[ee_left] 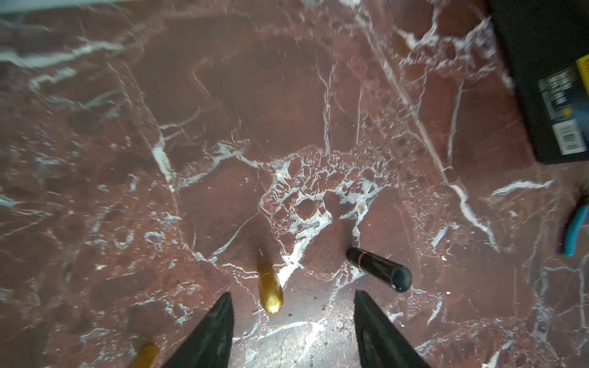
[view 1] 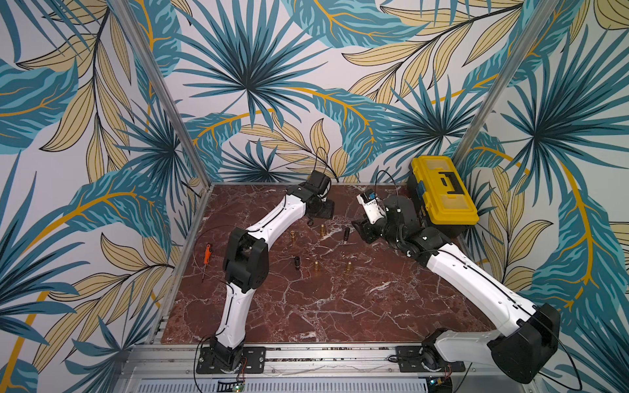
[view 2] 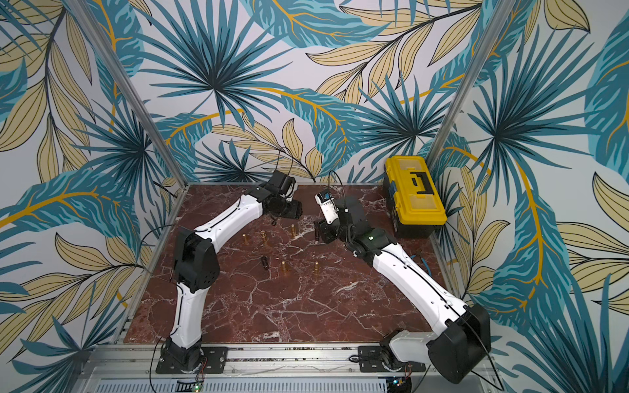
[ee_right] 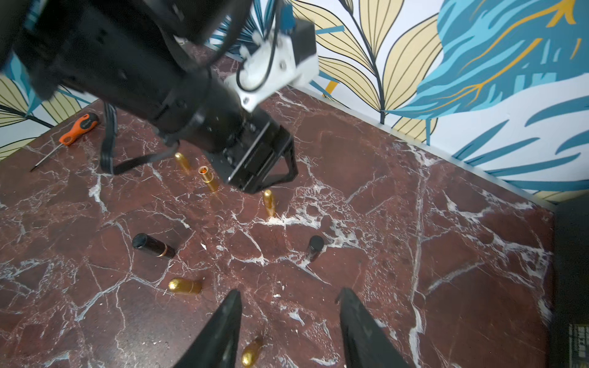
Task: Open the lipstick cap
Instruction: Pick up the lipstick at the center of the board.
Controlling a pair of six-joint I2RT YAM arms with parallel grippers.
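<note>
Two arms, neither holding anything; the lipstick [view 1: 347, 233] stands loose between them.

From the left: a screwdriver [view 1: 207, 252] lies at the left edge of the surface [view 1: 306, 306]. The left fingers [ee_left: 213, 331] are spread well apart above the surface and pinch nothing. One gold tube [ee_left: 270, 286] stands ahead of the gap between them, clear of both. Just right of that tube, the black lipstick stands upright and untouched, close in front of the right arm in both top views. A second black tube [view 1: 297, 262] sits nearer the front, by more gold tubes. The right fingers [ee_right: 223, 331] are also parted and grip nothing. Another gold tube [ee_right: 251, 350] shows through their gap, not pinched. A toolbox [view 1: 442, 190] sits at the far right.
</note>
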